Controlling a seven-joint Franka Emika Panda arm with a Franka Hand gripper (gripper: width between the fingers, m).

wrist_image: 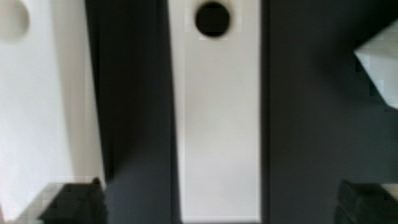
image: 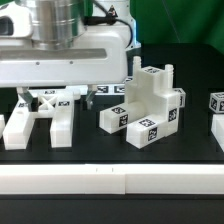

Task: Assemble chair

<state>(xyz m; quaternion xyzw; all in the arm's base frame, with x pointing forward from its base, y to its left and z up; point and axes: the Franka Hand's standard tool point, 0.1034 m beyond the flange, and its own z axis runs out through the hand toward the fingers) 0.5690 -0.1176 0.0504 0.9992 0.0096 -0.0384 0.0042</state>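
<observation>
The chair parts are matte white tagged blocks on the black table. A flat part with two bars (image: 40, 122) lies at the exterior view's left. A cluster of notched blocks (image: 147, 108) stands in the middle. My gripper (image: 56, 98) hangs low right over the two-bar part. In the wrist view my gripper (wrist_image: 217, 205) is open. Its dark fingertips (wrist_image: 71, 203) stand wide on either side of one white bar with an oval hole (wrist_image: 214, 110), with dark gaps between fingers and bar. A second bar (wrist_image: 43, 100) runs beside it.
Another tagged white block (image: 217, 103) sits at the exterior view's right edge. A long white rail (image: 110, 180) runs along the front of the table. The marker board (image: 108, 90) lies behind the cluster. The corner of a white part (wrist_image: 377, 70) shows in the wrist view.
</observation>
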